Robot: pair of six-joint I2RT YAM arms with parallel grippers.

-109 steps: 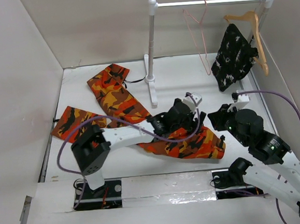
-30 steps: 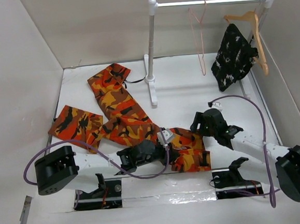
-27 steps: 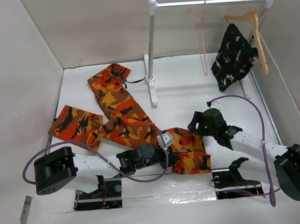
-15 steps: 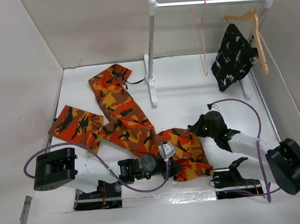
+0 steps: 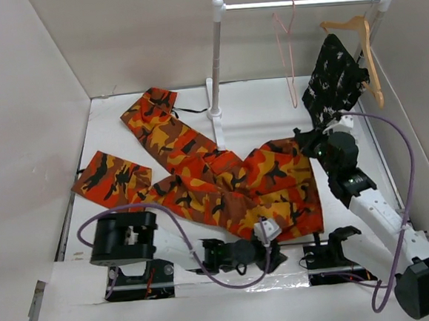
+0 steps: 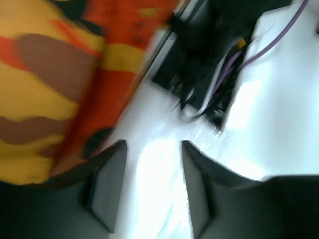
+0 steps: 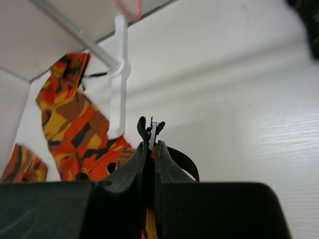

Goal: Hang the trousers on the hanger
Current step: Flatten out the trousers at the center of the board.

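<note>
Top external view: the trousers lie spread on the table, waist end toward the right arm and both legs trailing away to the far left of it. The right gripper sits at the waist's far right corner. In its wrist view the fingers are pressed together with camouflage cloth between them, so it looks clamped on the trousers' edge.

The left gripper is low at the near edge of the table. Its jaws stand apart with only bare white surface between them, and the trousers' near hem lies just beside one finger, not held.

The hanger hangs by its hook on the rail, up beyond the right gripper and well apart from the cloth. A wooden hanger carrying a black garment hangs further along.

Progress is early, as I judge it: one corner is gripped and the garment roughly laid out. Nothing is threaded through or draped over the hanger, so bringing the two together remains.
</note>
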